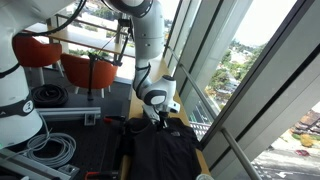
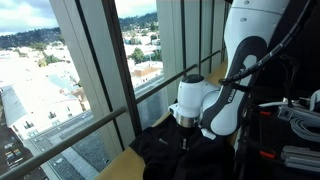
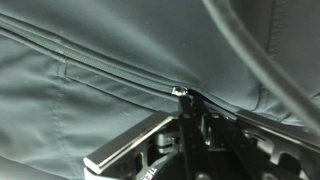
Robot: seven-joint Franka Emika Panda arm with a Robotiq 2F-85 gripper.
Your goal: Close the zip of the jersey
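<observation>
The black jersey (image 1: 160,150) lies rumpled on the table by the window; it also shows in an exterior view (image 2: 165,158) and fills the wrist view (image 3: 90,60). The zip (image 3: 110,82) runs as a thin dark line across the fabric and ends at a small silver slider (image 3: 182,92). My gripper (image 3: 188,108) points down onto the garment's collar end, in both exterior views (image 1: 158,119) (image 2: 184,141). Its fingers are together, pinched at the slider. The zip past the fingers is hidden.
A coiled grey cable (image 1: 55,150) and a white robot base (image 1: 15,105) are beside the jersey. Red chairs (image 1: 90,68) stand behind. The window frame and glass (image 2: 100,90) run close along the table edge. More cables (image 2: 300,112) lie nearby.
</observation>
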